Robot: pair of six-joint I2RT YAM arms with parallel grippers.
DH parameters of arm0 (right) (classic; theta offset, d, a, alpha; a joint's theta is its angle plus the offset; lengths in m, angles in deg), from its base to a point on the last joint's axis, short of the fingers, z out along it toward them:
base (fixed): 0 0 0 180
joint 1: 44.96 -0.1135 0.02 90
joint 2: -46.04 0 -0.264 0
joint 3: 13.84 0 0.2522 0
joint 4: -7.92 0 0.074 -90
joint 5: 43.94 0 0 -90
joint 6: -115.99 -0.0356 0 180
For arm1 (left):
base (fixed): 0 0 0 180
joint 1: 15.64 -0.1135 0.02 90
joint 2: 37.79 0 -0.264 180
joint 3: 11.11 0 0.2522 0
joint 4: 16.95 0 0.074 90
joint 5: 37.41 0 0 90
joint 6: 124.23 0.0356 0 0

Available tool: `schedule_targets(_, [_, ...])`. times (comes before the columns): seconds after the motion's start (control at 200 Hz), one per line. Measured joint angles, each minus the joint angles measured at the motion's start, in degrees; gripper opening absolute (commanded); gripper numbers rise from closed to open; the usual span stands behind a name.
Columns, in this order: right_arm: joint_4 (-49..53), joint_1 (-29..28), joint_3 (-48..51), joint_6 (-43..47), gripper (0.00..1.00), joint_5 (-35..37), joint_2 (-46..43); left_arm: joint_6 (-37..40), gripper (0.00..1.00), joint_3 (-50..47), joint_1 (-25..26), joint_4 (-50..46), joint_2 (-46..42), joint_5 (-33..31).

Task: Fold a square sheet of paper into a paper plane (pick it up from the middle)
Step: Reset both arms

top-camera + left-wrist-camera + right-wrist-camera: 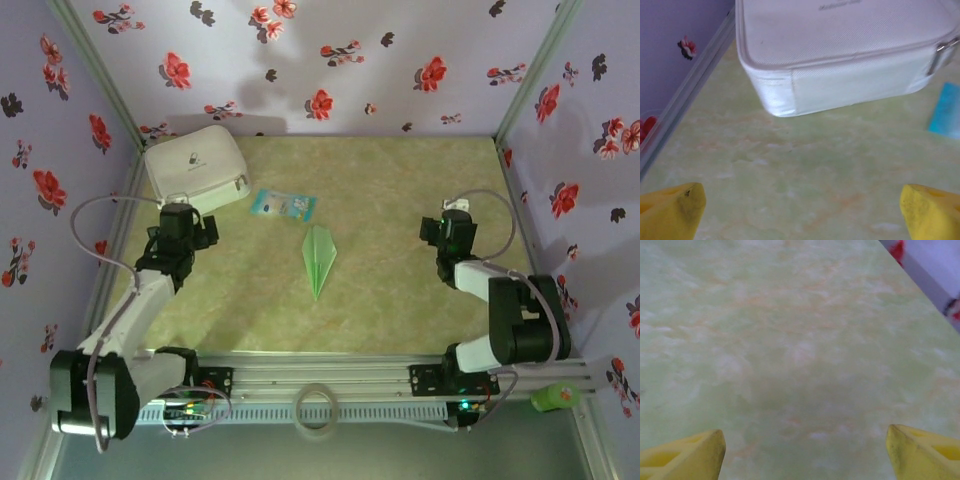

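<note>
Top view: the paper plane (318,258) lies flat at the middle of the surface (400,300), between my left hand (188,215) and my right hand (452,218), well apart from both.
Left wrist: my left hand gapes wide, holding nothing, yellow fingertips (670,210) above the surface, near the white pouch (840,60).
Right wrist: my right hand stands wide too, holding nothing.

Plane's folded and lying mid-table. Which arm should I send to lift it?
Right, marginally. The right end effector and left end effector are open, about equally far from the paper plane, but the right has bare table ahead; the left faces the white pouch.
</note>
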Motion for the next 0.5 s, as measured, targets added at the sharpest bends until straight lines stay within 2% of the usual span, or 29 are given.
schedule_targets(0.12, [-15.37,2.25,7.28,0.09,0.88,-5.68,6.08,4.02,1.0,-1.97,-2.71,7.15,4.98,3.3])
schedule_targets(0.14, [-15.5,2.47,7.93,0.11,0.97,-6.36,6.45,4.66,1.0,-2.75,-2.97,9.09,5.62,3.98])
schedule_targets(0.155, [-15.5,2.58,8.46,-0.02,0.99,-6.82,6.56,5.07,1.0,-3.48,-3.1,10.67,6.23,4.61])
schedule_targets(0.335, [-16.57,2.67,6.32,-0.63,0.99,-5.92,6.58,9.62,1.0,-12.87,-3.43,29.07,11.93,10.08])
schedule_targets(0.5, [-18.73,2.64,5.84,-1.03,0.99,-4.2,6.49,12.48,1.0,-15.78,-4.59,44.85,19.58,12.94])
